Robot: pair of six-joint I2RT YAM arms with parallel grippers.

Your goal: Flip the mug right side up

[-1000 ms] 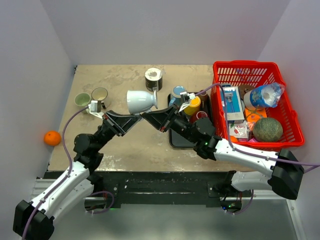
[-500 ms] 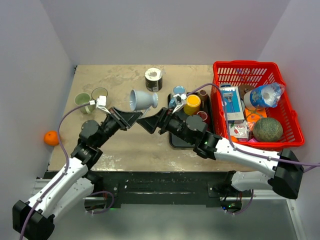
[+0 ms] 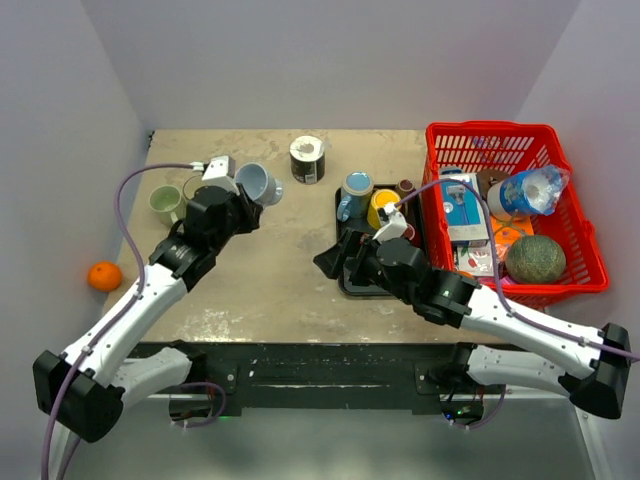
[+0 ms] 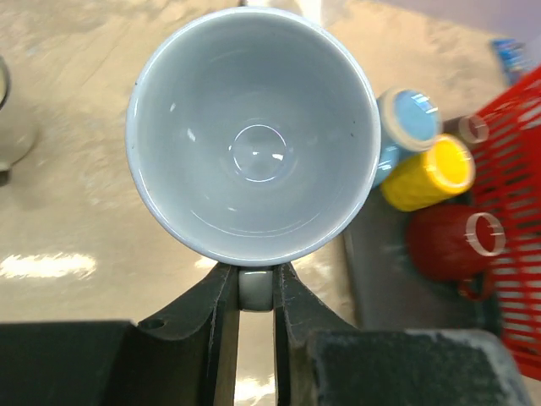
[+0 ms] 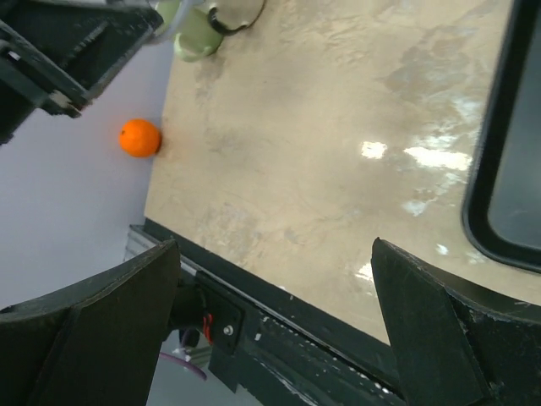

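The mug (image 3: pixel 258 183) is pale blue-white and hangs over the back left of the table. My left gripper (image 3: pixel 238 203) is shut on its handle. In the left wrist view the mug's (image 4: pixel 254 135) open mouth faces the camera with the tabletop behind it. The handle (image 4: pixel 256 289) is pinched between the two dark fingers of the left gripper (image 4: pixel 256 279). My right gripper (image 3: pixel 328 262) stands open and holds nothing, well apart from the mug, by the left edge of the black tray. In the right wrist view the right gripper (image 5: pixel 275 279) has only bare tabletop and the table's black front edge between its wide fingers.
A green mug and a pale, dark-rimmed cup stand left of the held mug, and a dark can (image 3: pixel 307 158) stands behind it. The black tray (image 3: pixel 348 283) carries a blue mug (image 3: pixel 355 187), a yellow cup (image 3: pixel 383 208) and a red mug. A full red basket (image 3: pixel 500 135) is at the right. An orange (image 3: pixel 104 275) lies beyond the table's left edge.
The right gripper let go of the mug, opened wide and drew back toward the tray. The left arm carried the mug to the back left and turned it.
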